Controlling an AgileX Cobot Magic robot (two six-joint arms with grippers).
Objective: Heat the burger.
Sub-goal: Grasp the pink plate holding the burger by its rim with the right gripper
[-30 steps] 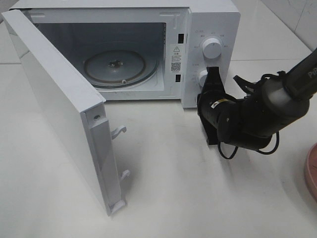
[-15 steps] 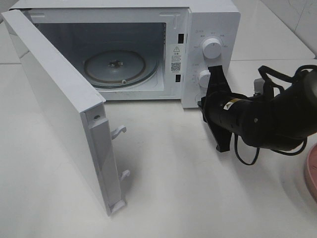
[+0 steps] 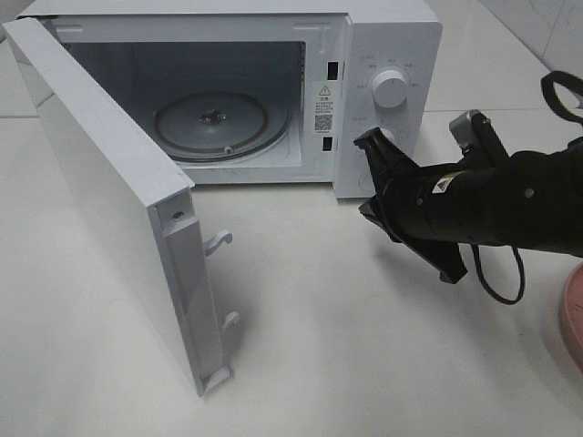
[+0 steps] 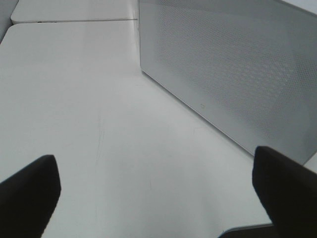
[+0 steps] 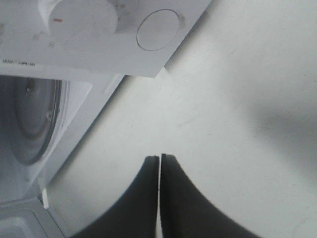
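Note:
The burger is not in view in any frame. The white microwave [image 3: 392, 36] stands at the back with its door [image 3: 109, 209] swung wide open and its glass turntable [image 3: 214, 123] bare. My right gripper [image 3: 369, 208] is shut and empty, low over the table just in front of the control panel, below the upper knob [image 3: 390, 88]. In the right wrist view its fingers [image 5: 143, 198] are pressed together near the panel's knob [image 5: 79, 20] and the turntable [image 5: 34, 119]. My left gripper [image 4: 156, 198] is open and empty, facing the door's meshed outer face [image 4: 228, 64]; it is out of the high view.
The edge of a round pink plate [image 3: 574, 314] shows at the far right of the white table [image 3: 319, 364]. The open door stands out far over the table's left half. A black cable loops under my right arm [image 3: 501, 282].
My right gripper has stayed by the microwave's lower knob but rolled, with the arm now lying lower and flatter. The microwave and door have not moved.

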